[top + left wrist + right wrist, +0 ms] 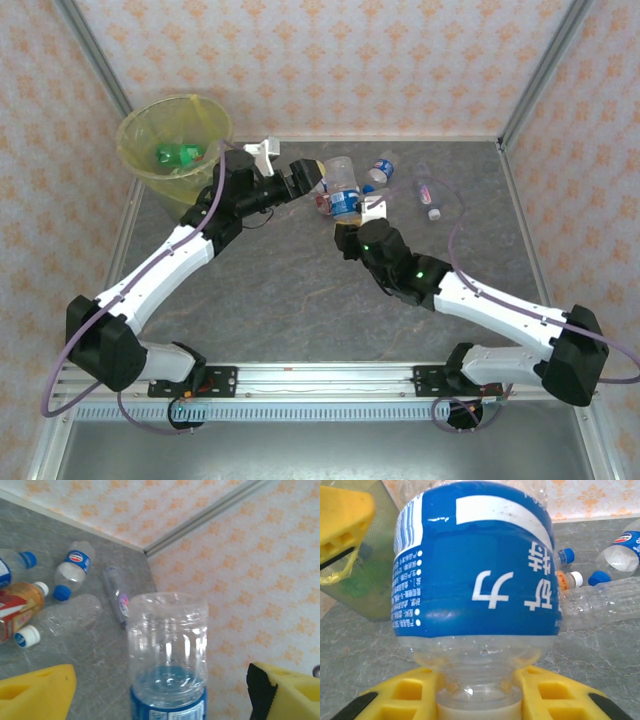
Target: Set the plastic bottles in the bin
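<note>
Blue-labelled bottle (475, 580) clenched by right end effector (480, 692); left end effector (160, 695), spread, seemingly straddles it: handover, needing left to close.

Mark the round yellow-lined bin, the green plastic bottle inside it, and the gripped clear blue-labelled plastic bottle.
round yellow-lined bin (170, 118), top external view, inner back wall.
green plastic bottle (178, 154), top external view, body.
clear blue-labelled plastic bottle (470, 575), right wrist view, blue label.

There is one bin (150, 178), and the green bottles (178, 155) inside it are too jumbled to count. The left wrist view shows six more. One blue-labelled bottle (167, 650) stands in front, and five lie on the desk (100, 650) behind it: four clear bottles (72, 572) and one orange bottle (20, 607).
</note>
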Motion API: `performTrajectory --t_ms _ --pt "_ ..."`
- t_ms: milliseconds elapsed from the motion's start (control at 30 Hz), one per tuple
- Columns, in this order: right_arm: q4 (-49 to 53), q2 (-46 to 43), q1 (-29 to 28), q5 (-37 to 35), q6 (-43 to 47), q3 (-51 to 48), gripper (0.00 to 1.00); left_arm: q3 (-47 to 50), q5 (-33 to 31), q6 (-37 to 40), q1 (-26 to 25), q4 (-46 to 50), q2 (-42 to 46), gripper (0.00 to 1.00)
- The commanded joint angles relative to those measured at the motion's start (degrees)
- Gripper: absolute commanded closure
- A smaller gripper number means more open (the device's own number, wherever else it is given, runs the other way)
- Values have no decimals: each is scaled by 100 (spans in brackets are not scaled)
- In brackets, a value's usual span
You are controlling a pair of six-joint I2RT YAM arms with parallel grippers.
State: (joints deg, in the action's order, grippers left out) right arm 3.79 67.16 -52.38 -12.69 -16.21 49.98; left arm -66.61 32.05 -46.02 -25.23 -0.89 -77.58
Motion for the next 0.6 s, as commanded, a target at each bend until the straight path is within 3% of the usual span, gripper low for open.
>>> performTrajectory --t_ms 0,333,567 --pt "-182 26 -166 -183 174 285 68 -299 354 149 -109 9 -208 11" --pt "-186 404 -598 -436 400 526 68 -523 451 153 -145 101 -477 12" --pt "-252 299 -595 -656 431 413 67 -546 433 198 -144 142 -465 28"
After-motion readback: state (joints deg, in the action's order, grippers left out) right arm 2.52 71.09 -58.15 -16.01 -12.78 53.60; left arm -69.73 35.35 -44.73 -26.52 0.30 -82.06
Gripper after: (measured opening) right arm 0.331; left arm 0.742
